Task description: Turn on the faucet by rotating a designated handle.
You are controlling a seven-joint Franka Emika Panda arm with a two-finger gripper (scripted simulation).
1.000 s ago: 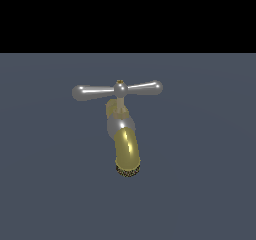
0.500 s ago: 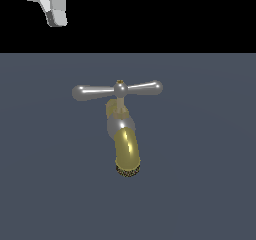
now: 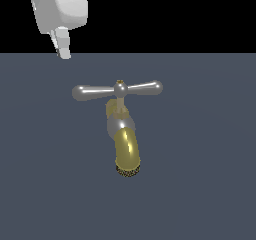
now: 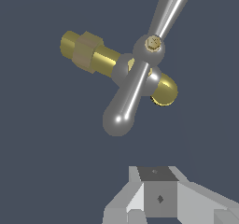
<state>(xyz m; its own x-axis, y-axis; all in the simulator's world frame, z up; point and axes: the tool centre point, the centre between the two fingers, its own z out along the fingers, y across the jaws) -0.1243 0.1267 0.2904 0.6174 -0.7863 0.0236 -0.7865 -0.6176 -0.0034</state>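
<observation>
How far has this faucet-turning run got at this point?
Nothing is turned yet: the handle sits level across the faucet, untouched. In hand: the gripper hangs above and toward the exterior view's left of the handle, clear of it. Left: descend, contact a handle arm, rotate.

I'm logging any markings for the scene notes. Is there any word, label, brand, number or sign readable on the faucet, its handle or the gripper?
None: no readable text in either view.
The faucet, the handle and the gripper carry no letters or numbers.
A small dark diamond mark sits on the gripper's body in the wrist view; it is not a character.
</observation>
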